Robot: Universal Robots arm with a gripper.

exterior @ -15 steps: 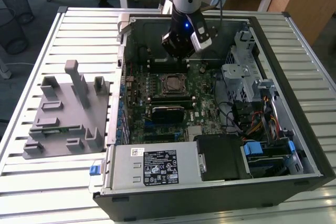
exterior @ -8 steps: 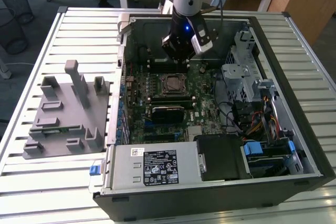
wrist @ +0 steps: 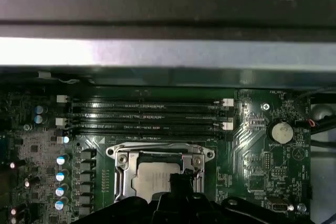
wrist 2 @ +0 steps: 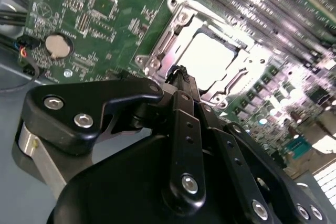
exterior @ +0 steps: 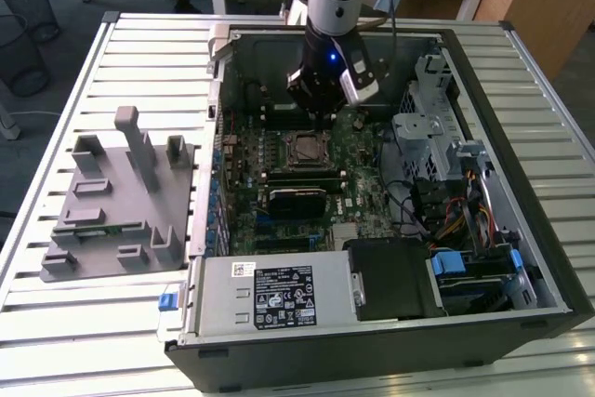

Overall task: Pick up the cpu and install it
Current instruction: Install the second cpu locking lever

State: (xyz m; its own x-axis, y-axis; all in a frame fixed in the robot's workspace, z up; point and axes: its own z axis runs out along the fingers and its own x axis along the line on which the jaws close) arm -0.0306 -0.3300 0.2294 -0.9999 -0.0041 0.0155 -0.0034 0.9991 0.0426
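So the cpu (wrist: 155,181) sits flat in the motherboard socket (wrist: 159,174), inside the open metal frame. Claw (wrist 2: 181,80) hangs right above it, fingers pressed together, gripping nothing.

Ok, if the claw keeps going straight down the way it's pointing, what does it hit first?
Most likely the cpu lying in the metal-framed socket on the motherboard. The claw points at that spot in both wrist views; the gap between them is hard to judge.
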